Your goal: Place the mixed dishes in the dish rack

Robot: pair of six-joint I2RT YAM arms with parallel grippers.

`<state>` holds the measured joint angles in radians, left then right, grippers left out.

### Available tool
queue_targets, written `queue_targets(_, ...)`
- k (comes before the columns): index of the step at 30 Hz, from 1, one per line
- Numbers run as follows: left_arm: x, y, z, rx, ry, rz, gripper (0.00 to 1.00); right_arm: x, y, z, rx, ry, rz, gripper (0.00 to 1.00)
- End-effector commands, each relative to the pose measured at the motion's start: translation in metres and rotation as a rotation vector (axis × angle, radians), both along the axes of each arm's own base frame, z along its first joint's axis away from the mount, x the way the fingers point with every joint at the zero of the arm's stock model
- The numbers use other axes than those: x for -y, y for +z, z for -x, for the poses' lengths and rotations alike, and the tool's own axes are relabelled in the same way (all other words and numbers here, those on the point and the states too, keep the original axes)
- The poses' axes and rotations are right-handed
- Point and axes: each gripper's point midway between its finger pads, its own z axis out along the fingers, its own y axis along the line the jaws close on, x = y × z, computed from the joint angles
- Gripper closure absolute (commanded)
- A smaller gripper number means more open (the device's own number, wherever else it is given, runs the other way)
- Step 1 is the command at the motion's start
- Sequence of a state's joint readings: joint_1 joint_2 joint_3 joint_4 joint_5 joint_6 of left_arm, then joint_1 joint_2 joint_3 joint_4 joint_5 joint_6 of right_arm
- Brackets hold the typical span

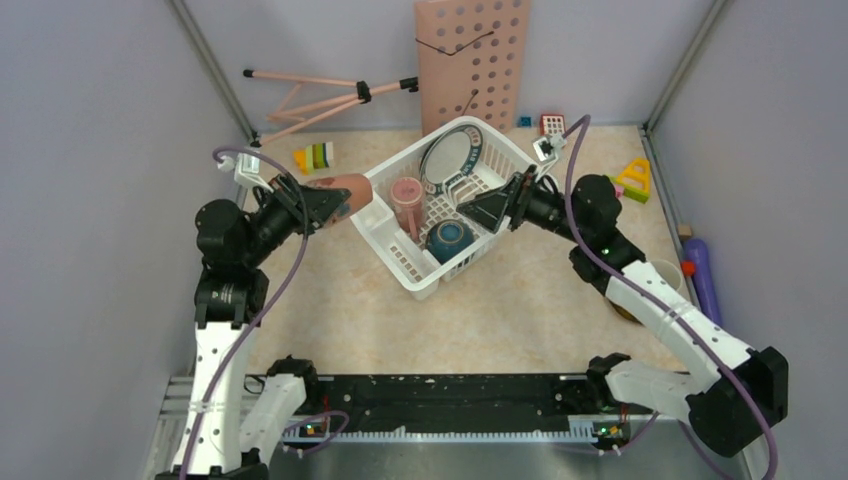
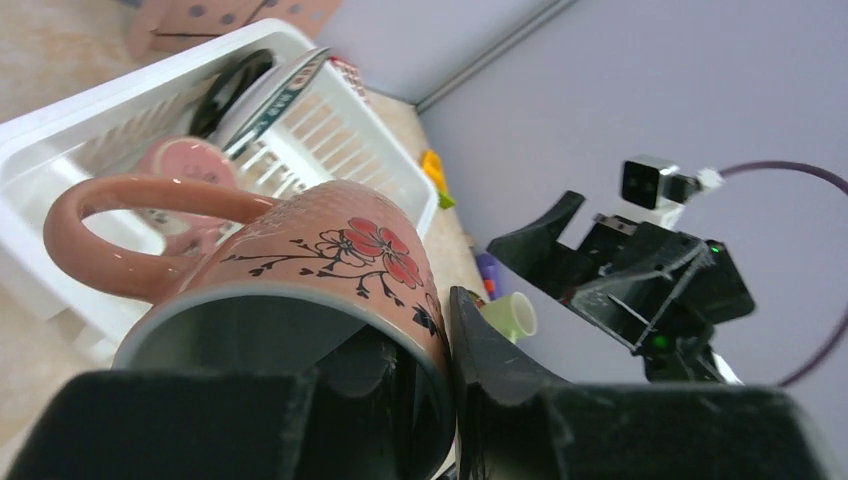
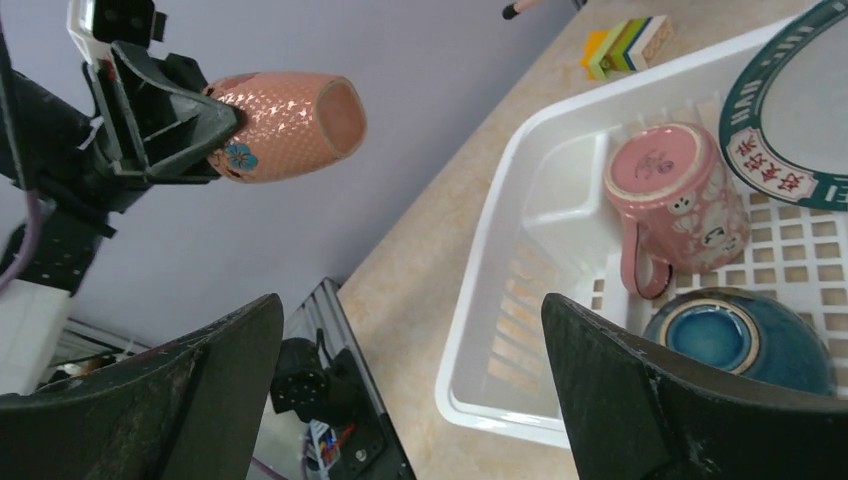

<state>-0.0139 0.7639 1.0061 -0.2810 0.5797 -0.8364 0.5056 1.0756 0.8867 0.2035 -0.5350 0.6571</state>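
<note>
- Your left gripper (image 1: 333, 203) is clamped on the mouth end of a pink flowered mug (image 1: 350, 187). The mug is held on its side off the table, with its base pointing ahead of the jaws.
- Straight ahead of those jaws is the left corner of the dish rack (image 1: 393, 262). In the top view the mug's base sits right at that rim.
- Past the rim a pink cup (image 1: 407, 195) stands base up, with an upturned blue bowl (image 1: 450, 238) beside it. A teal-rimmed plate (image 1: 448, 155) stands on edge farther in.
- Bare rack floor shows between the cup and the rim nearest your left jaws.
- Your right gripper (image 3: 408, 300) hangs over the rack's far side with its jaws wide apart, holding nothing. It faces the left jaws, and the cup and bowl are below and ahead of it.
- Colourful blocks (image 1: 315, 157) lie beyond your left jaws, outside the rack. A perforated board (image 1: 472, 60) and a tripod (image 1: 320, 95) stand by the back wall, and a purple cylinder (image 1: 703, 275) lies behind the right elbow.
- Both arms reach forward with bent elbows and wrists turned inward.
</note>
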Motion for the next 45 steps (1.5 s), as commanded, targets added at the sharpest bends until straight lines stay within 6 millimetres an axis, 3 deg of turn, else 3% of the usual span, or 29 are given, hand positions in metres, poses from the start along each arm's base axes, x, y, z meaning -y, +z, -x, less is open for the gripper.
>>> queue_targets(1,0.018,0.074,0.025,0.351,-0.144,0.089,1.00,-0.005,0.064,0.004,0.062,0.031,-0.186,0.01)
queue_targets(9,0.032,0.074,0.017,0.333,-0.243,0.254,1.00,-0.036,0.081,0.007,-0.029,0.173,-0.309,0.01)
queue_targets(18,0.064,0.078,0.018,0.287,-0.430,0.344,1.00,-0.063,0.090,-0.003,-0.089,0.251,-0.379,0.01)
queue_targets(23,0.081,0.073,0.019,0.351,-0.417,0.234,1.00,-0.069,0.074,-0.026,-0.415,0.124,-0.375,0.01)
queue_targets(28,0.093,0.060,0.015,0.428,-0.358,0.091,1.00,-0.078,0.067,-0.020,-0.600,0.179,-0.373,0.01)
queue_targets(38,0.094,0.063,0.013,0.533,-0.334,0.013,1.00,-0.079,0.020,-0.023,-0.720,0.091,-0.260,0.01)
queue_targets(45,0.102,0.058,0.011,0.517,-0.375,0.031,1.00,-0.087,0.039,-0.009,-0.715,0.240,-0.367,0.01)
